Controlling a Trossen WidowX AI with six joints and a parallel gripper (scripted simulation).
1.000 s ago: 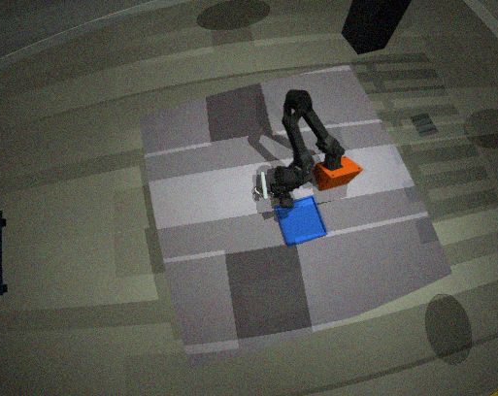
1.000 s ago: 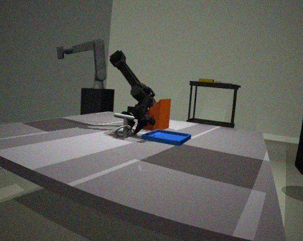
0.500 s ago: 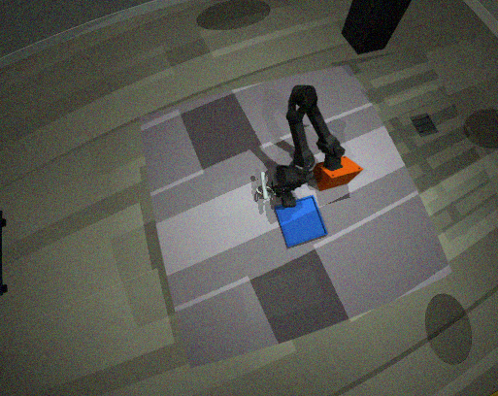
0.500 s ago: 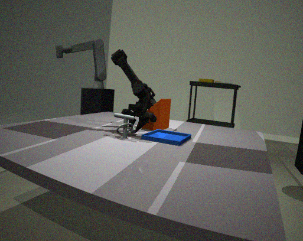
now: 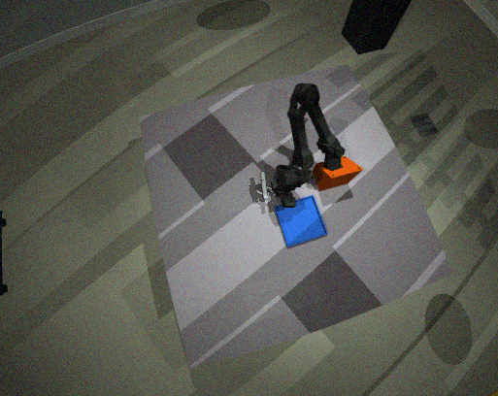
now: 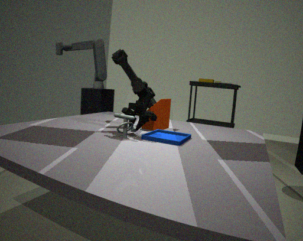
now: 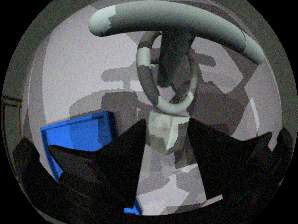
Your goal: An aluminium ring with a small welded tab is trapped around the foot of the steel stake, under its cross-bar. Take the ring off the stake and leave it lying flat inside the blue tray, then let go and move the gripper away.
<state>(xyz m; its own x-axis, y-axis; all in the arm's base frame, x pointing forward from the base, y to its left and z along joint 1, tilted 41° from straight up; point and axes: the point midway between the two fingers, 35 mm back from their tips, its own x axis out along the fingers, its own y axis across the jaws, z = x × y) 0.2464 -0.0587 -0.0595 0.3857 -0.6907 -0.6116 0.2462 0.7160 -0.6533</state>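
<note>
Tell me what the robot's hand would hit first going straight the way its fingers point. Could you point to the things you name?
Most likely the upright grey steel stake (image 6: pixel 125 131) (image 7: pixel 172 57), just beyond the aluminium ring (image 6: pixel 118 127) (image 7: pixel 173 108) whose tab the hand (image 6: pixel 134 129) (image 7: pixel 166 123) grips; depth is hard to judge.
</note>
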